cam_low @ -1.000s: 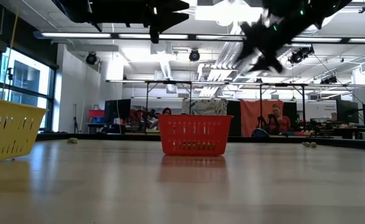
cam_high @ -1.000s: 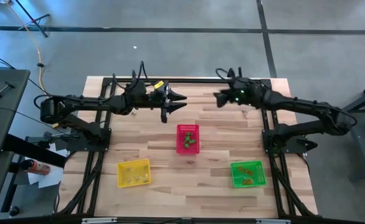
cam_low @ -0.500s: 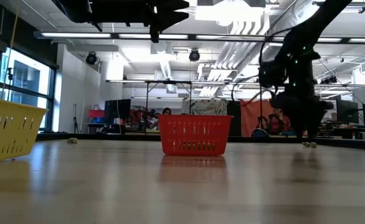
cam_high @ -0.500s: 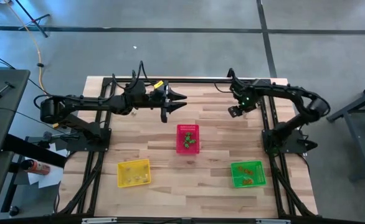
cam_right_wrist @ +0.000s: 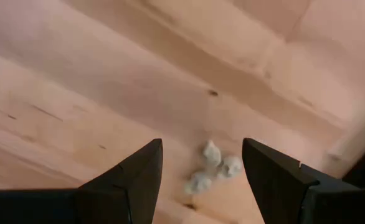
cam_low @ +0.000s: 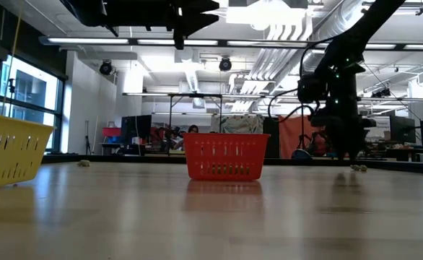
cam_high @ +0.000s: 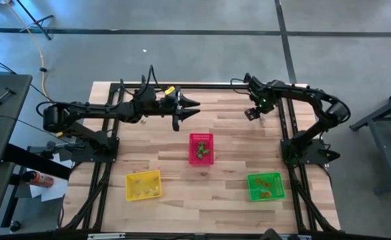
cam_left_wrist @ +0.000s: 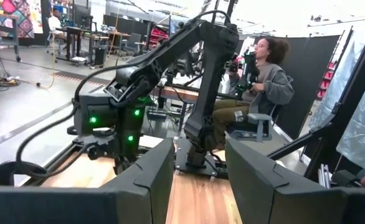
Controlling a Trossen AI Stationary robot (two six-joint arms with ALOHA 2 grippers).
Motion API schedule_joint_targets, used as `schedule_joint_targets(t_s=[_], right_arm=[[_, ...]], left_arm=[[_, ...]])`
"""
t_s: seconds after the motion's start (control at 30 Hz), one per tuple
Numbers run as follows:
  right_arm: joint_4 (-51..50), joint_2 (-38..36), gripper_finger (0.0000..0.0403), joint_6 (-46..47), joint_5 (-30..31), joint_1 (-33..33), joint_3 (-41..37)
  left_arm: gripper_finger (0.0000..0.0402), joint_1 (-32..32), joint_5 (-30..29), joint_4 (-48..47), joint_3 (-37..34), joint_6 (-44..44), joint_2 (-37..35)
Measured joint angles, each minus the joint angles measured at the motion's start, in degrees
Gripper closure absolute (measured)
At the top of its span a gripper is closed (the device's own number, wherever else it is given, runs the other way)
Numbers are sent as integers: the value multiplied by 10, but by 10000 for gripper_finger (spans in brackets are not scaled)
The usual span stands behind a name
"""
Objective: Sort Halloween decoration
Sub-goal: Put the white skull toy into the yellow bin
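right gripper (cam_right_wrist: 201, 171): dark fingers apart, empty, above three tiny whitish trinkets (cam_right_wrist: 212, 165) clustered on the pale wooden table (cam_high: 235, 153). left gripper (cam_left_wrist: 198, 180): fingers apart, empty, raised behind the red mesh basket (cam_high: 201, 147).

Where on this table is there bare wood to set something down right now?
Bare wood lies between the yellow basket and green basket, in front of the red basket, and on either side of the red one. The back is crowded: the left gripper hangs there, and the open right gripper sits over pale trinkets.
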Motion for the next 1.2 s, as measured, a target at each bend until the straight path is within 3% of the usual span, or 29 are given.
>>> schedule_joint_targets(t_s=[0.2,0.7,0.83,1.2], right_arm=[[-8,3,187,-30,-1,0,10],[-16,94,192,-25,1,4,12],[-20,95,226,-26,3,5,12],[-23,95,376,-28,-15,5,11]], left_arm=[[268,2,0,0,0,0,0],[268,2,0,0,0,-26,0],[268,2,0,0,0,-26,0],[268,2,1,0,0,-68,0]])
